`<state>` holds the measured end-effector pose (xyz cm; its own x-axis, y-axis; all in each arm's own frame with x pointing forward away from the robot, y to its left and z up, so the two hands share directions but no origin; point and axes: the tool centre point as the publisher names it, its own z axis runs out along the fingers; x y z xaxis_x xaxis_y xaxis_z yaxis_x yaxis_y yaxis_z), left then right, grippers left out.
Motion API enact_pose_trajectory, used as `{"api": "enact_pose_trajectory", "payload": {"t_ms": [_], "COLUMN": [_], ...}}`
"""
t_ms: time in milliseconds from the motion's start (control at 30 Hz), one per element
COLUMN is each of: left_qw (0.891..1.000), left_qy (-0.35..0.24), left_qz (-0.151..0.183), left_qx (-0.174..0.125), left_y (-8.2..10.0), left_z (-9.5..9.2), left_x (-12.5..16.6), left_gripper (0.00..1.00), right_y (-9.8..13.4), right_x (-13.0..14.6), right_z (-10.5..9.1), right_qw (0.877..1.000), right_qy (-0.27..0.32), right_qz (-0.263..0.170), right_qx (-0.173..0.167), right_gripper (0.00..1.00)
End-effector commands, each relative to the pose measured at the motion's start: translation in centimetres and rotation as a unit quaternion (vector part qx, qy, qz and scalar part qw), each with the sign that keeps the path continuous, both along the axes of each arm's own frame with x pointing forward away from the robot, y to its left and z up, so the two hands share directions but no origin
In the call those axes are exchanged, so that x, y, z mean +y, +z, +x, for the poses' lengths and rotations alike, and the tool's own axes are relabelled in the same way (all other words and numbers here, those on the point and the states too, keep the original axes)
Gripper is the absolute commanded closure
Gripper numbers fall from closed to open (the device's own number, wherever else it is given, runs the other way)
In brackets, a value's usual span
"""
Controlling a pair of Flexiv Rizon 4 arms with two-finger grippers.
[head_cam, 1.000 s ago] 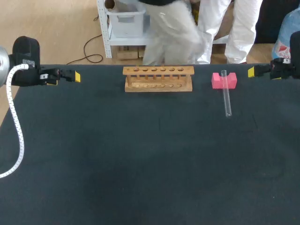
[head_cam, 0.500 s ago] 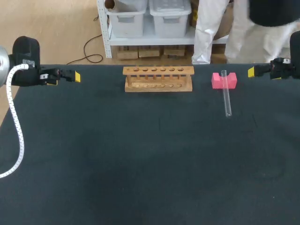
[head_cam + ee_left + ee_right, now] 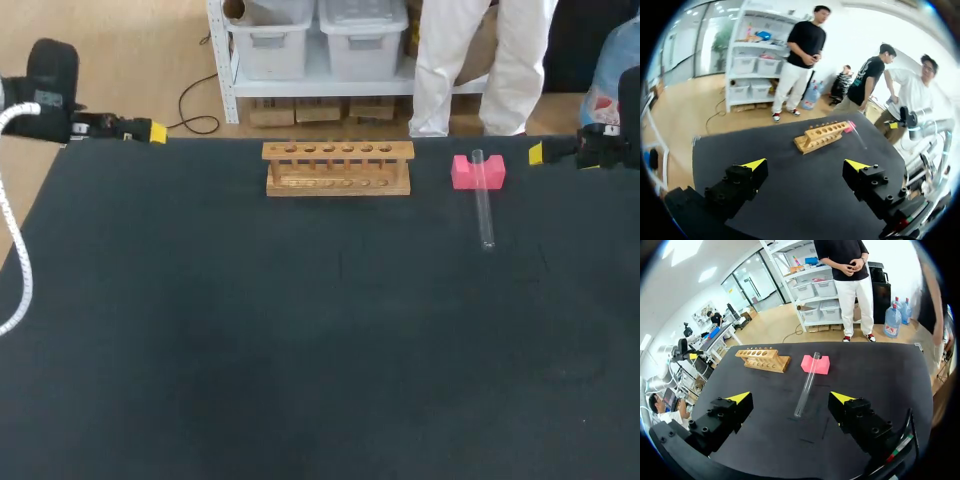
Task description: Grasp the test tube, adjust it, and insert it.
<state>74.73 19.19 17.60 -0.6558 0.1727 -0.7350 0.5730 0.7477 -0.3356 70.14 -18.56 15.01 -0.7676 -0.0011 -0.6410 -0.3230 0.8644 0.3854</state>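
Observation:
A clear test tube (image 3: 484, 205) lies on the black table (image 3: 300, 330), its open end resting on a pink block (image 3: 462, 173) at the back right. To the left of it, at the back middle, stands a wooden rack (image 3: 338, 168) with a row of empty holes. My right gripper (image 3: 536, 153) hovers at the table's right back edge, open and empty; in the right wrist view the tube (image 3: 807, 383) lies ahead of its fingers (image 3: 790, 398), with the block (image 3: 822, 365) and rack (image 3: 762, 359) beyond. My left gripper (image 3: 150, 131) is at the far back left, open and empty (image 3: 805, 165), with the rack (image 3: 823, 136) well ahead of it.
The table bears only the rack, the block and the tube. A white cable (image 3: 18, 260) runs down my left arm past the table's left edge.
My left arm has drawn back towards the table's far left corner. The right arm, tube, block and rack have not moved.

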Motion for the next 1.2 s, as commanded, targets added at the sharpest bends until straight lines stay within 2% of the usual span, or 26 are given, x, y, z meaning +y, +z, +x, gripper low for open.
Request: {"api": "enact_pose_trajectory", "payload": {"t_ms": [33, 200, 300, 367, 533, 667, 833, 1200], "left_qw": [0.976, 0.954, 0.951, 0.947, 0.934, 0.928, 0.927, 0.931], "left_qy": [-0.189, -0.262, -0.273, -0.283, -0.305, -0.316, -0.322, -0.311], "left_qz": [-0.085, -0.105, -0.098, -0.103, -0.113, -0.121, -0.112, -0.098], "left_qx": [-0.062, -0.102, -0.111, -0.114, -0.148, -0.157, -0.158, -0.165], "left_y": [-0.7, -1.1, -1.9, -2.4, -3.7, -4.1, -5.0, -6.2], "left_z": [0.9, 1.7, 2.2, 2.6, 2.8, 3.3, 3.8, 5.4], "left_x": [0.5, 0.0, -0.8, -1.2, -2.2, -3.0, -4.2, -5.6], "left_gripper": [0.00, 0.00, 0.00, 0.00, 0.00, 0.00, 0.00, 0.00], "right_y": [0.2, 0.2, 0.2, 0.2, 0.2, 0.2, 0.2, 0.2], "right_x": [0.0, 0.0, 0.0, 0.0, 0.0, 0.0, 0.0, 0.0], "right_z": [0.1, 0.1, 0.1, 0.1, 0.1, 0.1, 0.1, 0.1], "right_qw": [1.000, 1.000, 1.000, 1.000, 1.000, 1.000, 1.000, 1.000], "right_qy": [0.001, 0.001, 0.001, 0.001, 0.001, 0.001, 0.001, 0.001], "right_qz": [-0.002, -0.002, -0.002, -0.002, -0.002, -0.002, -0.002, -0.002], "right_qx": [0.004, 0.004, 0.004, 0.004, 0.004, 0.004, 0.004, 0.004], "right_gripper": [0.00, 0.00, 0.00, 0.00, 0.00, 0.00, 0.00, 0.00]}}
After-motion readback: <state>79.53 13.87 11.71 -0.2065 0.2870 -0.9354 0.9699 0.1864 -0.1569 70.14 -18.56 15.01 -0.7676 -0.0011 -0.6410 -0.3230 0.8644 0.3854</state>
